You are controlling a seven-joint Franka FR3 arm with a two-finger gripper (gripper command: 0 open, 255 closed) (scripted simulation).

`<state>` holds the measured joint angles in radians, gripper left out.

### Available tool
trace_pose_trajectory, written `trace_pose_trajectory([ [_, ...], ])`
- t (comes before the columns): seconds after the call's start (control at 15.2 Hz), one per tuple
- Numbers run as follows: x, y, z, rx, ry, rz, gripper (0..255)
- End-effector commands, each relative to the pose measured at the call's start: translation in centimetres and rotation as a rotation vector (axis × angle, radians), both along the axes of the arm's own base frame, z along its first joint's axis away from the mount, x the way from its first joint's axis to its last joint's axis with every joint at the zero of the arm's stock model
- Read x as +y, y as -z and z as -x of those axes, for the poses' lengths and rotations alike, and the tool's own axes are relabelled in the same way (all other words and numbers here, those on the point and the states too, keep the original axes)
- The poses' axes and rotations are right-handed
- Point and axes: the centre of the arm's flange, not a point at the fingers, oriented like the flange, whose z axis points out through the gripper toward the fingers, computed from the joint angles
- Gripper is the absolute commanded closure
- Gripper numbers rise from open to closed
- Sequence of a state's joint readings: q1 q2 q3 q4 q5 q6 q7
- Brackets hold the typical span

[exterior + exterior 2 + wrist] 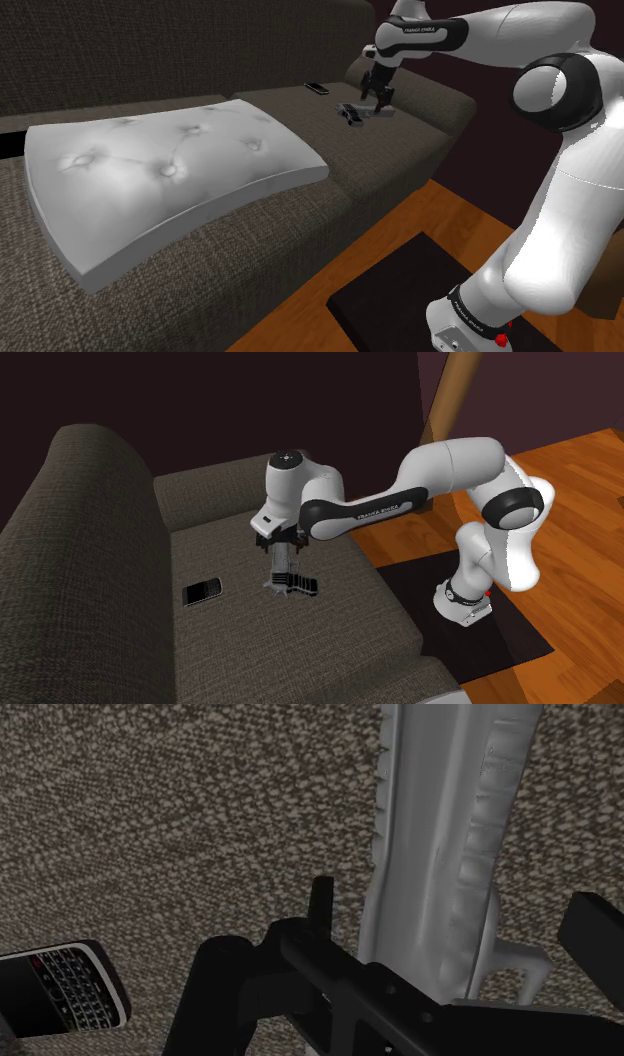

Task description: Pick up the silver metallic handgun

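The handgun (450, 844) has a silver slide and a black grip (340, 994). It lies on the dark woven sofa seat (230, 552), near the arm-rest end. My gripper (405, 954) is open and low over it, with a finger on either side of the gun. The far finger (597, 932) stands a little apart from the slide. Whether the other finger (215, 989) touches the black grip is unclear. In the shoulder view the gripper (380, 103) hangs just beside the handgun (351, 113). In the second exterior view the gripper (283, 565) is directly above the handgun (291, 585).
A black keypad phone (202, 592) (317, 88) (60, 989) lies on the seat towards the backrest, close to the gun. A large white tufted cushion (165, 170) covers the seat further along. The sofa arm-rest (425, 95) rises beside the gripper. A wood floor and a dark mat (400, 300) lie below.
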<state>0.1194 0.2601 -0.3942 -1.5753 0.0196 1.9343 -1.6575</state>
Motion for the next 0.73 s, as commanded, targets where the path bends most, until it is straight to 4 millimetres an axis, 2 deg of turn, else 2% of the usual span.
trace_pose_trajectory([
  [0.0,0.0,1.1,-0.1,0.000,-0.003,0.000,0],
  [0.26,0.0,2.4,-0.1,0.000,-0.003,0.000,0],
  [0.33,0.0,2.4,0.0,0.000,-0.003,0.000,255],
  [0.66,0.0,2.4,0.0,0.000,-0.003,0.000,255],
])
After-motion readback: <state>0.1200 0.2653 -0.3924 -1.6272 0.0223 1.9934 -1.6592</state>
